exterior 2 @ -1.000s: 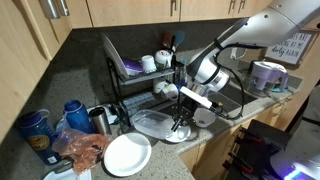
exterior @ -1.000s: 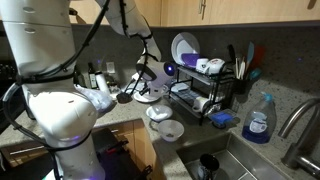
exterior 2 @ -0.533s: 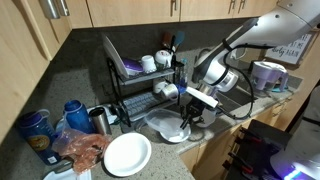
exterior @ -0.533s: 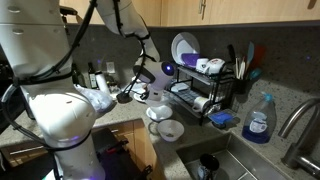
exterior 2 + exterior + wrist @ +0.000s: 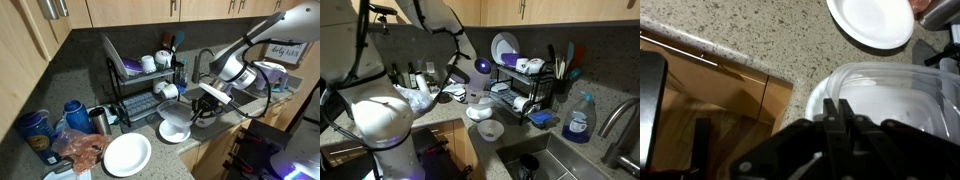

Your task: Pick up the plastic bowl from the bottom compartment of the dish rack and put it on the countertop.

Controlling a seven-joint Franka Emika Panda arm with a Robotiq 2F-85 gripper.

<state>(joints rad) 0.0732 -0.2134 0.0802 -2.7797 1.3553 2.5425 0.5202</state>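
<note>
The black wire dish rack (image 5: pixel 525 90) (image 5: pixel 135 95) stands on the light speckled countertop (image 5: pixel 85 100) (image 5: pixel 750 30), with plates and cups in it. My gripper (image 5: pixel 836 125) (image 5: pixel 203 108) (image 5: pixel 470 97) is out in front of the rack, low over the counter's front edge. Its fingers are pinched together on the rim of a clear plastic bowl (image 5: pixel 895 95) (image 5: pixel 186 119) (image 5: pixel 478 112). The bowl hangs just above a small white bowl (image 5: pixel 172 131) (image 5: pixel 816 100).
A white plate (image 5: pixel 127 154) (image 5: pixel 872 20) lies near the counter's front edge. Wooden cabinet fronts (image 5: pixel 710 100) drop away below the edge. A blue soap bottle (image 5: pixel 578 120) and the sink (image 5: pixel 550 160) are beyond the rack. Blue cups (image 5: pixel 35 128) and a wrapper sit in the corner.
My gripper has carried the clear plastic bowl sideways across the rack's front, along the counter edge and over the small white bowl. Its fingers stayed shut.
</note>
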